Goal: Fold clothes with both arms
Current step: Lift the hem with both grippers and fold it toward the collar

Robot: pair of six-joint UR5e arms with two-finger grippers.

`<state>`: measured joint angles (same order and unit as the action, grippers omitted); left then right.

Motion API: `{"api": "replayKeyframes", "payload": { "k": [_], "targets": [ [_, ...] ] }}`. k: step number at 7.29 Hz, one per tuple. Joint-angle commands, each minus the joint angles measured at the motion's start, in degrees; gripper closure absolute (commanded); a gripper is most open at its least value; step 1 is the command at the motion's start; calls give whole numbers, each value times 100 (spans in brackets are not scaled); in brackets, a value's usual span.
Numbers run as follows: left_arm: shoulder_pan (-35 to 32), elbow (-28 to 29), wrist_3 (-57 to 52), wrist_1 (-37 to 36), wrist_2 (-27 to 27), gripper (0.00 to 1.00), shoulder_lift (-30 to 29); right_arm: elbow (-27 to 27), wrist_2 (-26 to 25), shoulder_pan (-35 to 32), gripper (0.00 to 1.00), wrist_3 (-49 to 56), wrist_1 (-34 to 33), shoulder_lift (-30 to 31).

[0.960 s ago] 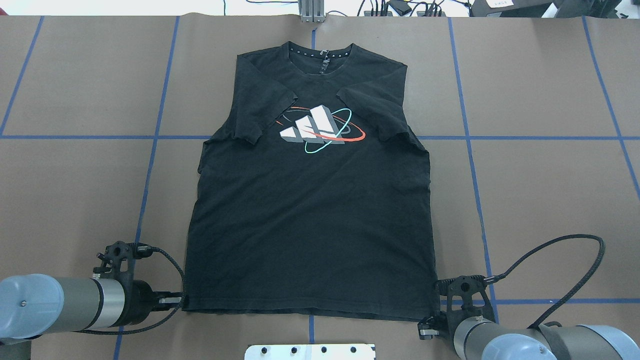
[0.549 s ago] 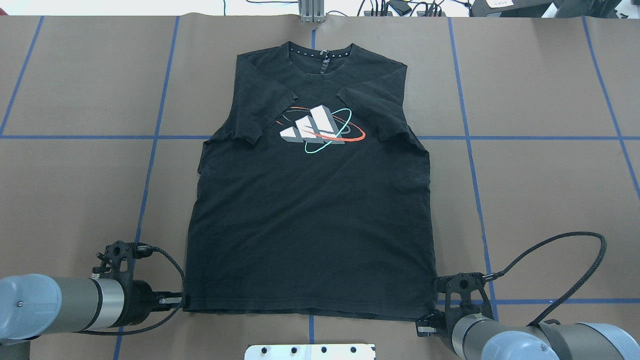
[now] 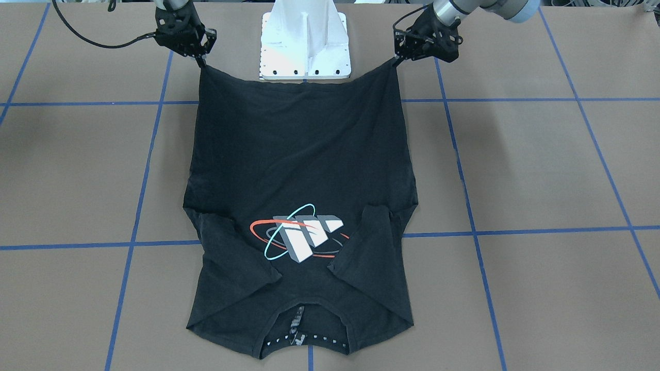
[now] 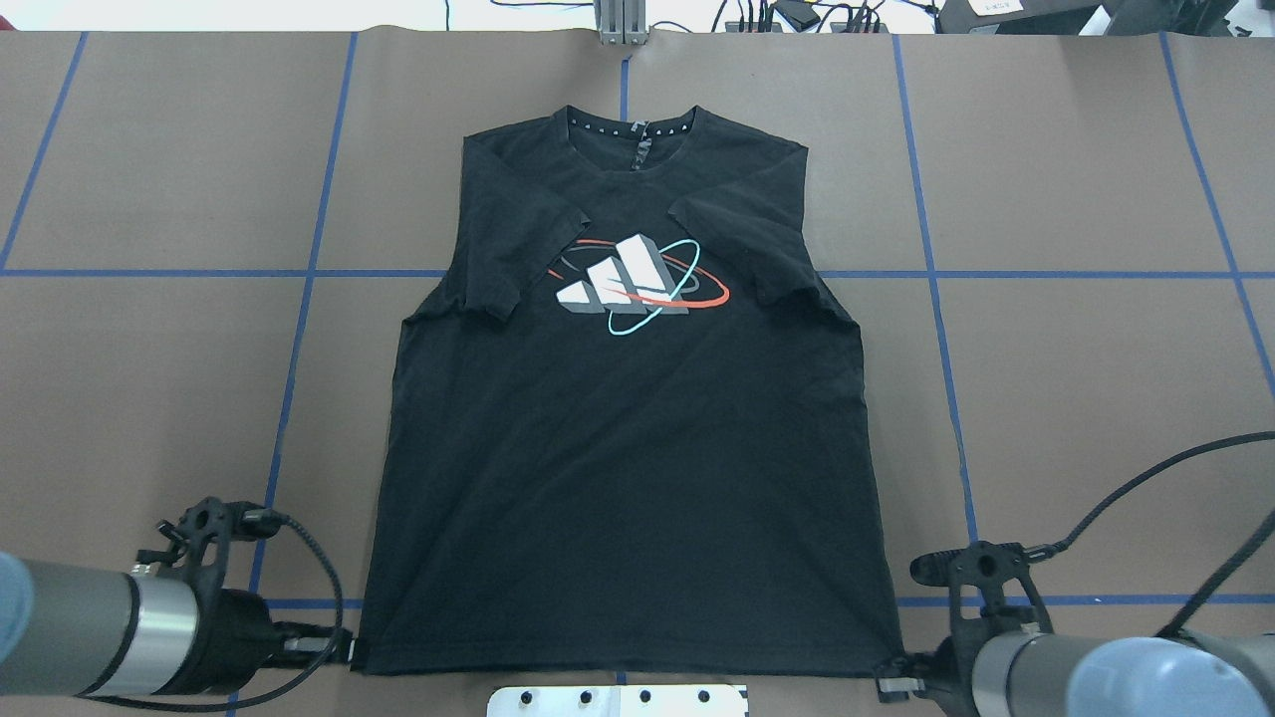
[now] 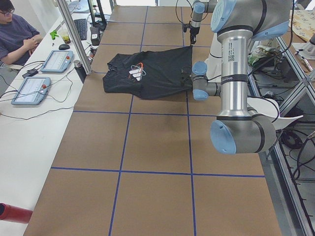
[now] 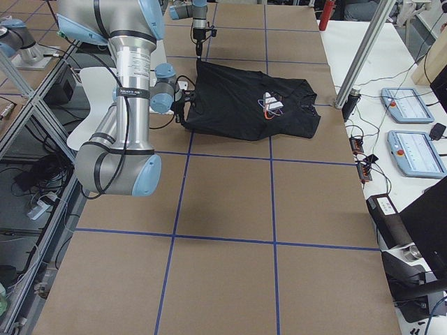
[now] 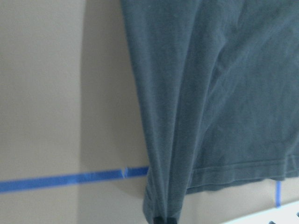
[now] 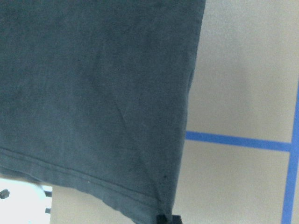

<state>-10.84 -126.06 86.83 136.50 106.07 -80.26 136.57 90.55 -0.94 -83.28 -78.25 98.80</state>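
Slippage is your risk: the black two-finger left gripper (image 4: 344,649) and right gripper (image 4: 892,685), at the overhead frame's lower corners, pinch hem corners of the centred black short-sleeved T-shirt (image 4: 628,448), so uneven pulling could free one.

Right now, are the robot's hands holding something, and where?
Yes, the black T-shirt. The left hand and right hand each pinch a bottom hem corner.

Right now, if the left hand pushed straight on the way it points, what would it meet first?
The black T-shirt: the left hand is shut on its hem corner and points mostly downward. Beyond that, depth is unclear.
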Motion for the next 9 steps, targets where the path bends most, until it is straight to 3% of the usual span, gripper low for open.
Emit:
{"api": "replayKeyframes", "payload": {
  "k": [1, 3, 4, 7, 9],
  "targets": [
    [325, -734, 140, 8, 388, 100, 528, 894, 489, 373, 100, 5, -23, 594],
    [574, -1033, 256, 8, 397, 100, 520, 1073, 472, 779, 100, -13, -24, 614],
    [496, -1008, 430, -9, 397, 100, 476, 1047, 455, 536, 100, -13, -32, 631],
    [-644, -614, 379, -36, 318, 100, 389, 855, 490, -824, 100, 4, -41, 579],
    [-1426, -166, 231, -79, 344, 100, -136, 146, 490, -1694, 100, 214, -41, -24]
  ]
}}
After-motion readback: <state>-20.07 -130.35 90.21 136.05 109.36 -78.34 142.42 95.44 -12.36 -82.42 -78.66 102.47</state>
